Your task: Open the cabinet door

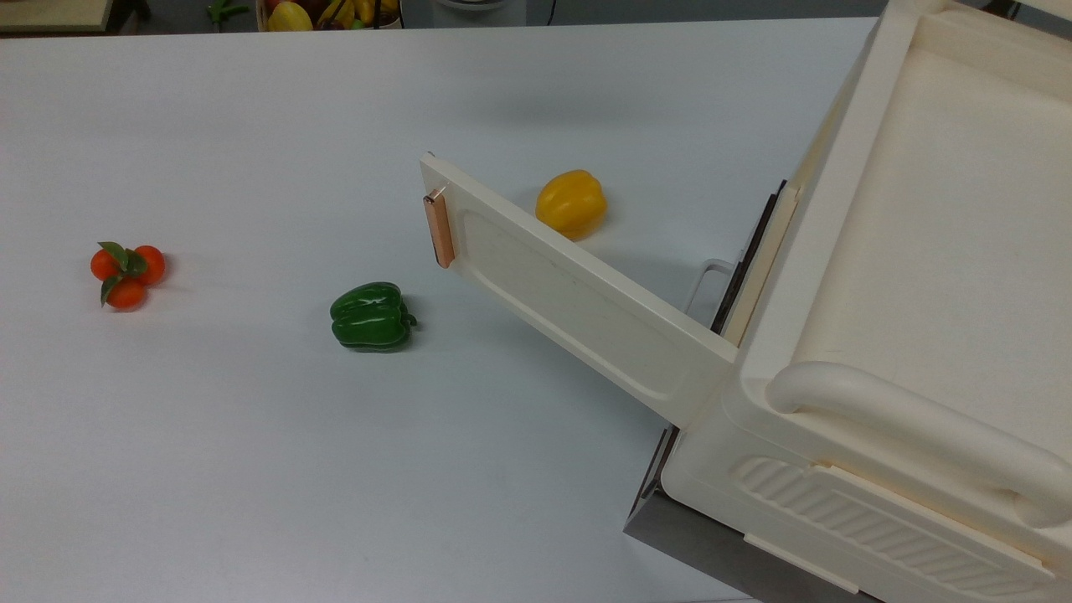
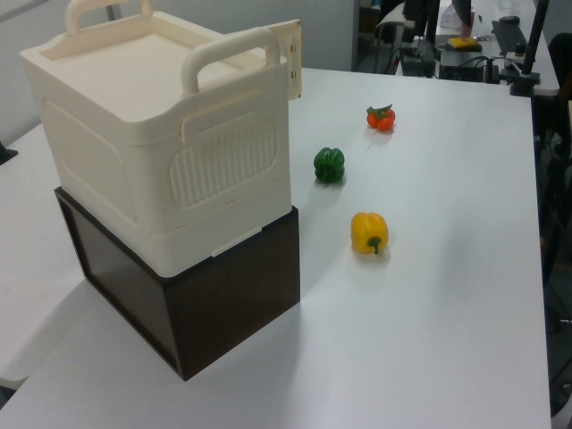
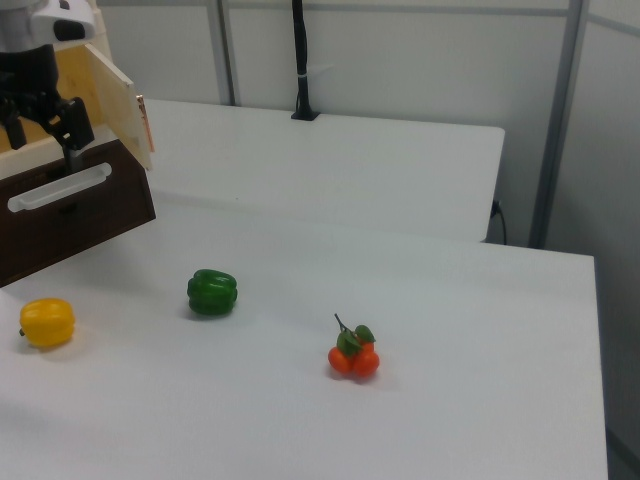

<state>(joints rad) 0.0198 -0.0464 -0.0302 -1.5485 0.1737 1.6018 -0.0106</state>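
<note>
The cabinet door [image 1: 578, 293] is a long cream panel swung out from the cream cabinet [image 1: 930, 251] and standing ajar. A copper bar handle [image 1: 438, 228] sits at its free end. In the left view the door's edge [image 2: 291, 57] pokes out behind the cabinet. The right view has the door [image 3: 108, 82] at the upper left, with my gripper [image 3: 42, 138] in front of it. The black fingers are open and hold nothing.
On the white table lie a green pepper [image 1: 371, 316], a yellow pepper [image 1: 571, 203] behind the door, and a cluster of small orange fruits [image 1: 126, 272] at the top view's left. The cabinet rests on a dark brown base [image 2: 206, 304] with a white pull [image 3: 60, 188].
</note>
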